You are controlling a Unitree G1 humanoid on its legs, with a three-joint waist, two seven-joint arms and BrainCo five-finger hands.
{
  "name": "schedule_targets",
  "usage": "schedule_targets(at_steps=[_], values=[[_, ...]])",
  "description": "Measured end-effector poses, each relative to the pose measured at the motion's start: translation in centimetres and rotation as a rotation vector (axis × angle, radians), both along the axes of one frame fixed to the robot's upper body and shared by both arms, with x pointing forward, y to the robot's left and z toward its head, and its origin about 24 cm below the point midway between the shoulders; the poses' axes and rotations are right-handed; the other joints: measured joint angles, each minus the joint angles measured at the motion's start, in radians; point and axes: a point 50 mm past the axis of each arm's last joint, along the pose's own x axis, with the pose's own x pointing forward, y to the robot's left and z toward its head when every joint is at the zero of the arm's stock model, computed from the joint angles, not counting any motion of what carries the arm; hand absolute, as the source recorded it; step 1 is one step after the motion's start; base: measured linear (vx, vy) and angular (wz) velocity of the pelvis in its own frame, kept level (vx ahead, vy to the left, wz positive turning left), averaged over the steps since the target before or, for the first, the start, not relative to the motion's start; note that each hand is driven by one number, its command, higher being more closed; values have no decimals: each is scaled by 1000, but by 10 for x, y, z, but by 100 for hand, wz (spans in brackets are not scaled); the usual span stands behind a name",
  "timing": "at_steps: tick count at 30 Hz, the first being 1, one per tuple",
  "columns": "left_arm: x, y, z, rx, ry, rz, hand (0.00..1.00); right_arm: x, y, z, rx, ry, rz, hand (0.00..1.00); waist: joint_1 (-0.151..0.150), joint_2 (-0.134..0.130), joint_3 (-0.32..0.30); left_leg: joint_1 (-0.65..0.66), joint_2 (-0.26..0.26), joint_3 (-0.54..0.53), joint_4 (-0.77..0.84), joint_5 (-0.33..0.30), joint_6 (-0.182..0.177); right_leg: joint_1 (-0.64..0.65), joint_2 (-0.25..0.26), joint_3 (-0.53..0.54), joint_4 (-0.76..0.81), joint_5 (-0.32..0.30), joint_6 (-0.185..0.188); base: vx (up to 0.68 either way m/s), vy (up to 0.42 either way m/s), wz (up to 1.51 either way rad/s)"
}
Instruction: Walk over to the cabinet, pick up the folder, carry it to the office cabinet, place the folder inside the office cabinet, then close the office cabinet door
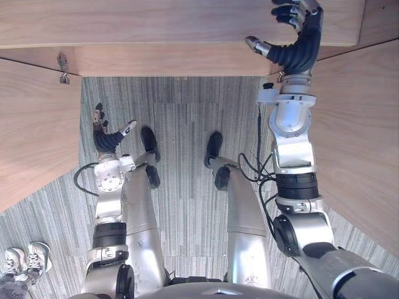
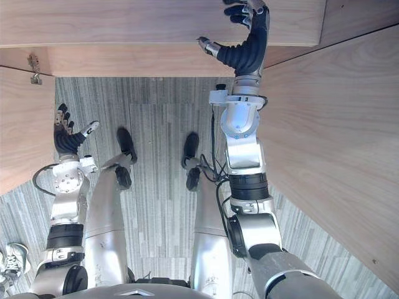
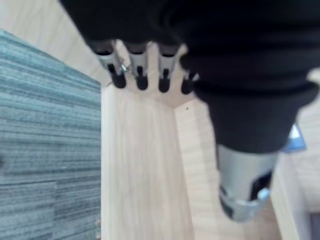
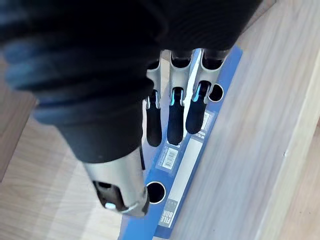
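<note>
Wooden cabinet (image 1: 187,25) spans 12 o'clock, above grey carpet (image 1: 187,118). The blue folder (image 4: 197,145) lies flat on the cabinet's wood (label side up), under the right robot hand (image 1: 304,28) at 1 o'clock, whose fingers are half curled and grip nothing. The left robot hand (image 1: 107,138) hangs at 9 o'clock, fingers relaxed and spread.
</note>
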Motion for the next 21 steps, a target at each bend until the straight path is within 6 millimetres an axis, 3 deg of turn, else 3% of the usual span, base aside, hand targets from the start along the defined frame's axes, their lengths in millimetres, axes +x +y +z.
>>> schedule_targets(at_steps=[4,11,16,21], values=[[-2,1,-4,-1,0,22,0,-1,-2,1,14,-23,-49,100,1,-32,-17,-37,4,-7,43,-16,-2,-35,-4,2,42,-17,-2,-12,-44,-2],[-3,-5,-12,11,33,8,0,-3,-11,8,59,-61,-95,100,10,-33,-17,-78,5,-23,114,-49,4,-66,-15,4,101,-42,2,-3,-16,1],[-4,-5,-14,11,34,9,0,-3,-7,24,65,-107,-87,100,18,-33,-17,-92,5,-31,126,-54,4,-77,-17,1,115,-49,0,-11,-8,1],[-4,-5,-14,11,35,10,0,10,5,38,45,-89,-60,100,21,-33,-17,-100,3,-29,125,-54,4,-88,-19,1,117,-50,1,-6,-4,0]])
